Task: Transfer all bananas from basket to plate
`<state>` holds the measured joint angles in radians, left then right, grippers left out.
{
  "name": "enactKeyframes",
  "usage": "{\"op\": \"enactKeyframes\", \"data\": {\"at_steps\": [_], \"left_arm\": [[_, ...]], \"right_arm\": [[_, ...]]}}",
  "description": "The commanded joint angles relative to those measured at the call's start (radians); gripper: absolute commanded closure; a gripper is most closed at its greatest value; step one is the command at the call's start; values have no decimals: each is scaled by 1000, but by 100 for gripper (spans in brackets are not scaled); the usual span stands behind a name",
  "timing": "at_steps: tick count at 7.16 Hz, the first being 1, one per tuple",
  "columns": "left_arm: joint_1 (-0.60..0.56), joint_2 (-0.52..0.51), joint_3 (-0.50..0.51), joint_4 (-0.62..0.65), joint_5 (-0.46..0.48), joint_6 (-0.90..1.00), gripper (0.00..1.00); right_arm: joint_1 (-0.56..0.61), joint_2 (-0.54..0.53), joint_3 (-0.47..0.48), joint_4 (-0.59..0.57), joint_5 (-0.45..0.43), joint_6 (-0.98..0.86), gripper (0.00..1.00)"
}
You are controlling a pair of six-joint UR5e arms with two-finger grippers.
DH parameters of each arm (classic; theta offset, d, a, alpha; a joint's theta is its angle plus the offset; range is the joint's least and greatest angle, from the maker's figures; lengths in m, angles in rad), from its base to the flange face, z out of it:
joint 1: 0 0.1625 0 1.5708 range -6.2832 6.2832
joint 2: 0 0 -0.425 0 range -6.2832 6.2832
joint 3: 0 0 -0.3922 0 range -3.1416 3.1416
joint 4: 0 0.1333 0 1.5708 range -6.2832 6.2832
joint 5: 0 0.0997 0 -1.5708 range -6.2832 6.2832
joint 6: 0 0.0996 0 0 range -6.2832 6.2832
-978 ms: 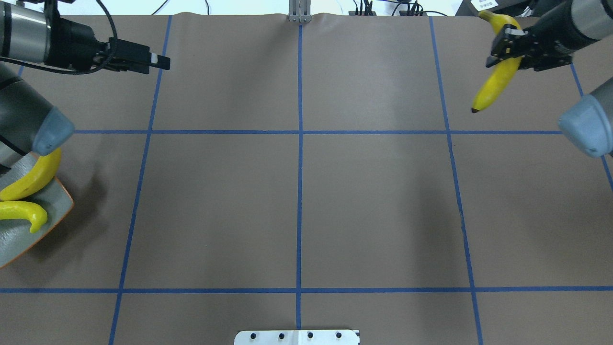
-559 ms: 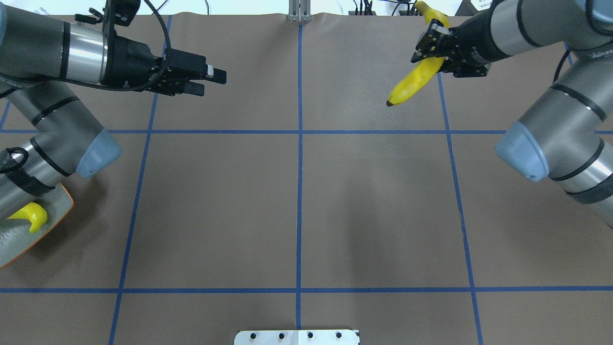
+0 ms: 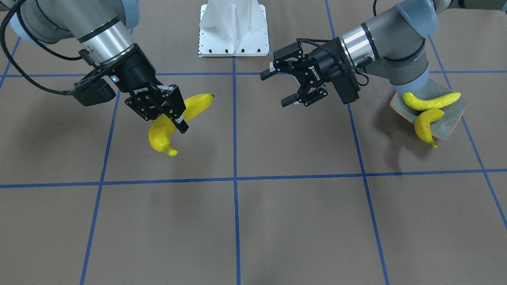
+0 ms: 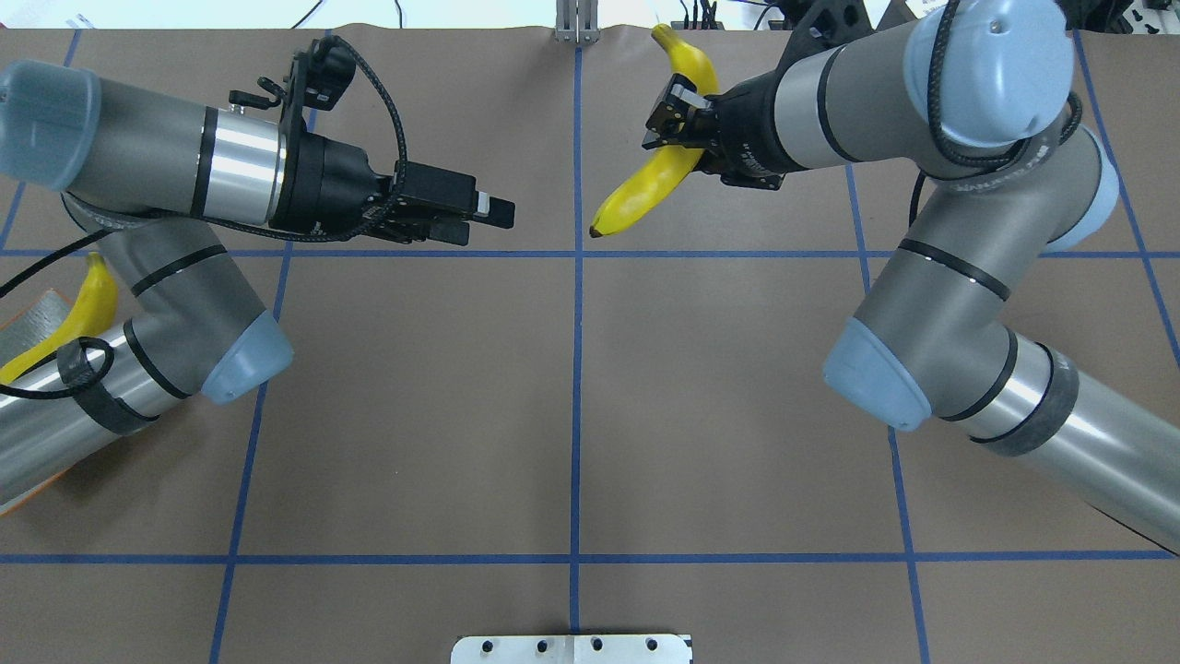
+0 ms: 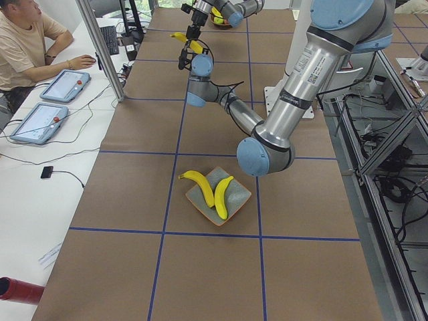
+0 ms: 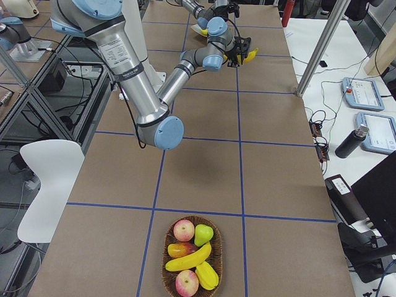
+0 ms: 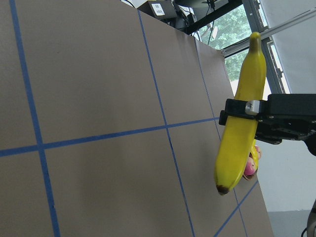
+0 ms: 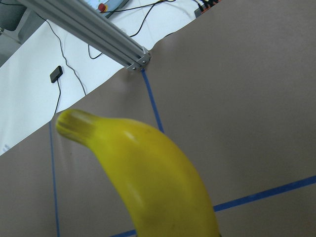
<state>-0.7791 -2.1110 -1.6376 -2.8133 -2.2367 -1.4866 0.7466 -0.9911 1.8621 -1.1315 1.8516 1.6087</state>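
Clamping a banana [image 3: 160, 136] at mid-length, the right gripper [image 3: 174, 114] holds it above the table [image 3: 277, 221], both ends jutting past its fingers. The left gripper [image 3: 277, 89] faces it, fingers apart, empty. Two bananas [image 3: 429, 103] lie on the plate [image 3: 451, 126]. The exterior right view shows the basket [image 6: 164, 250], with another banana [image 6: 189, 257] inside.

The brown, blue-gridded table [image 4: 737, 387] carries the plate [image 3: 451, 118], a fruit basket [image 6: 192, 218] and a white robot base [image 3: 233, 27].
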Motion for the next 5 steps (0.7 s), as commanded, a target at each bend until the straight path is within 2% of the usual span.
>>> {"op": "enactKeyframes", "data": {"at_steps": [1,2,5], "left_arm": [[21,-1,-13,-2,0,0,0],[21,-1,-18,-11,0,-1,0],[55,-1,-21,-26,2,3,2]], "right_arm": [[-97,16,0,71,-87,2,100],[-130,16,0,93,-119,3,100],[-168,37,11,93,-140,5,100]]}}
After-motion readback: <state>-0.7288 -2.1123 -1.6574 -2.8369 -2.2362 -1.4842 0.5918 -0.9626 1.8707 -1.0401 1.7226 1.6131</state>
